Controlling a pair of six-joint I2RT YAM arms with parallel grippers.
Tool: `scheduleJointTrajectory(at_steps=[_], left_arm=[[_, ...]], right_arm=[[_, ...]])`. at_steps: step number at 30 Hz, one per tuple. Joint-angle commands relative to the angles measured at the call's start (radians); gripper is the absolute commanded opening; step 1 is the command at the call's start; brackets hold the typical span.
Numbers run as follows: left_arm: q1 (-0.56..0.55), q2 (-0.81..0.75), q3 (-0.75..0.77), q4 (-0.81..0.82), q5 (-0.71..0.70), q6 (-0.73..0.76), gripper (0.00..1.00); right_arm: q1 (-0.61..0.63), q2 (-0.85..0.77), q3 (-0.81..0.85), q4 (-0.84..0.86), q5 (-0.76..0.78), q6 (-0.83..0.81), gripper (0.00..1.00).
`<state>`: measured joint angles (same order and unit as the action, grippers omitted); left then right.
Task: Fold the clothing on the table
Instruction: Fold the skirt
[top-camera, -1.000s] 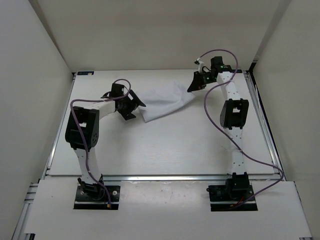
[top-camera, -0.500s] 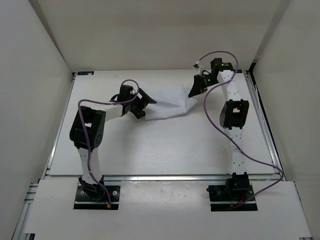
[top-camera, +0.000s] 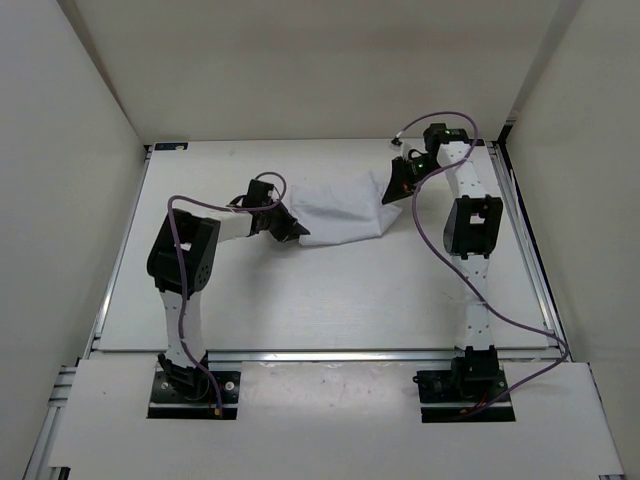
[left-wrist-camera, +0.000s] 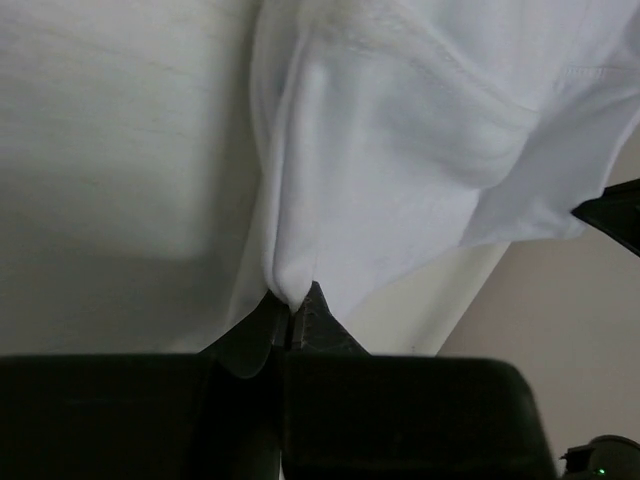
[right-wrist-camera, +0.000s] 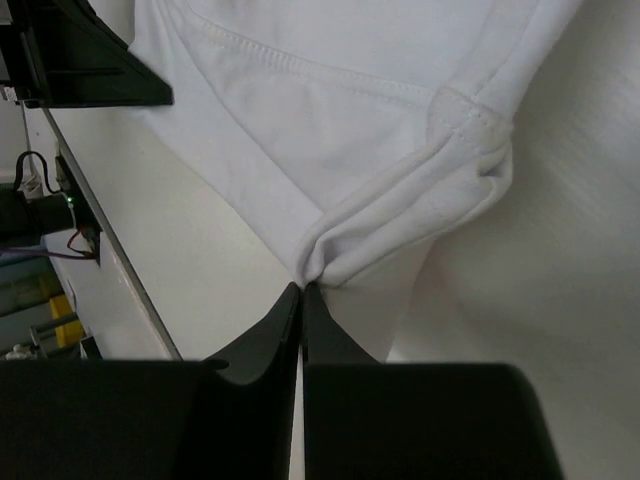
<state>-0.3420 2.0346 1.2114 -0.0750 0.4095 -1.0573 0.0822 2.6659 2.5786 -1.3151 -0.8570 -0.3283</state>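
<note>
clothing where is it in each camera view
top external: clothing, far centre, held between left gripper and right gripper
left wrist: clothing fills upper centre and right
right wrist: clothing fills the top
shared landmark: the table under it

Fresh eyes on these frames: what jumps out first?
The white clothing spans the far half of the table, pinched at both ends. The left tool is shut on its left corner and the right tool on its right end; both wrist views show fabric bunched at closed tips.
</note>
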Motion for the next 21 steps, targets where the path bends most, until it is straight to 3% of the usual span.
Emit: scheduleJointTrajectory(at_steps=[1, 4, 8, 12, 15, 19, 21], left_arm=[[0.009, -0.098, -0.029, -0.031, 0.018, 0.039, 0.0], [0.024, -0.141, -0.062, -0.081, 0.034, 0.072, 0.0], [0.043, -0.223, -0.134, -0.135, 0.014, 0.135, 0.0], [0.054, -0.306, -0.251, -0.12, 0.011, 0.135, 0.0], [0.054, -0.329, -0.311, -0.12, 0.02, 0.137, 0.0], [0.048, -0.343, -0.336, -0.106, 0.041, 0.143, 0.0], [0.046, -0.341, -0.331, -0.118, 0.048, 0.154, 0.08]], right_arm=[[-0.021, -0.141, -0.037, -0.023, 0.039, 0.006, 0.0], [-0.03, -0.217, -0.162, -0.023, 0.121, -0.009, 0.0], [-0.056, -0.366, -0.469, -0.024, 0.168, -0.109, 0.0], [-0.081, -0.428, -0.583, -0.026, 0.202, -0.098, 0.0], [-0.067, -0.458, -0.673, 0.013, 0.314, -0.092, 0.0], [-0.068, -0.481, -0.774, 0.004, 0.296, -0.129, 0.0], [-0.061, -0.486, -0.779, -0.022, 0.283, -0.153, 0.29]])
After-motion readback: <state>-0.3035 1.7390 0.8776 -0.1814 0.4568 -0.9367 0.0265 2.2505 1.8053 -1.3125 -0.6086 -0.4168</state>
